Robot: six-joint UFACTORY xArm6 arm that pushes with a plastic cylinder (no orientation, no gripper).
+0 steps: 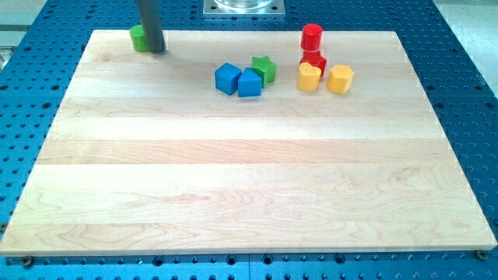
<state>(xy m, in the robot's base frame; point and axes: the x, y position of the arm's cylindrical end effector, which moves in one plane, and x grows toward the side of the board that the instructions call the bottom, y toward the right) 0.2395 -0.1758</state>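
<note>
My tip [156, 50] rests on the wooden board [249, 179] near its top left corner. It touches the right side of a green block [138, 37], which the rod partly hides, so its shape is unclear. Toward the middle top lie two blue blocks side by side, a triangular one [227, 78] and a cube [250, 82]. A green star [264, 69] sits just behind the triangular one. Further right stand a red cylinder [312, 36], a red block [313, 61] below it, a yellow heart [309, 77] and a yellow hexagon [340, 78].
The board lies on a blue perforated table [467, 93]. A grey metal base [243, 7] sits at the view's top centre, behind the board's edge.
</note>
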